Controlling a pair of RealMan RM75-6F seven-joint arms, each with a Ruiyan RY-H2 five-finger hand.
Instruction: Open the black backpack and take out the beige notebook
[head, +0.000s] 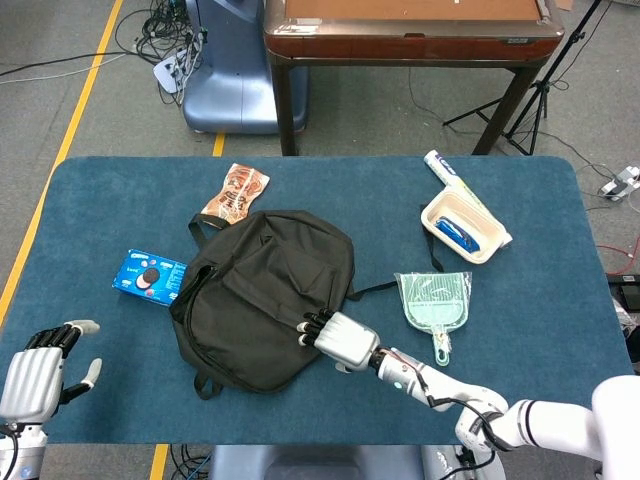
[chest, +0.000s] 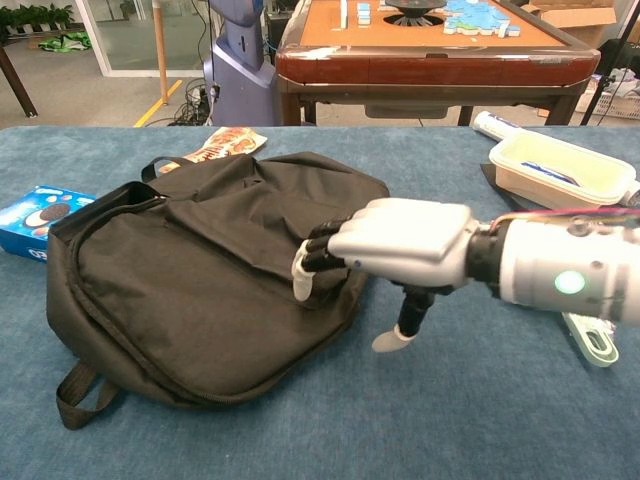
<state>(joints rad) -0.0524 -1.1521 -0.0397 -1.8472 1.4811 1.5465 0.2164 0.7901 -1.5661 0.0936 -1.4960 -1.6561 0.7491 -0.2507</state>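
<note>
The right hand (chest: 400, 250) rests curled fingertips on the backpack (head: 262, 295), holding nothing; the left hand (head: 40, 360) hovers half-open at the far left.

- The backpack (head: 262, 298) was plain black, straps and all.
- The table (head: 520, 220) was covered in deep blue cloth.
- The right hand (chest: 400, 245) was silver-white with black fingers (chest: 320, 247) tipped in white; a green light glowed on its grey wrist.
- The left hand (head: 35, 357) showed the same silver, black and white.
- The box (head: 149, 277) was bright blue with dark round biscuits pictured on it.
- The packet (head: 234, 192) was orange-brown and white, patterned.
- The dustpan (head: 434, 302) was pale mint green with ribbed lines.
- The tray (head: 462, 227) was cream, holding something blue.
- The far table (chest: 430, 45) was reddish-brown wood with an orange top.
- The floor line (head: 75, 95) was yellow on grey.
</note>
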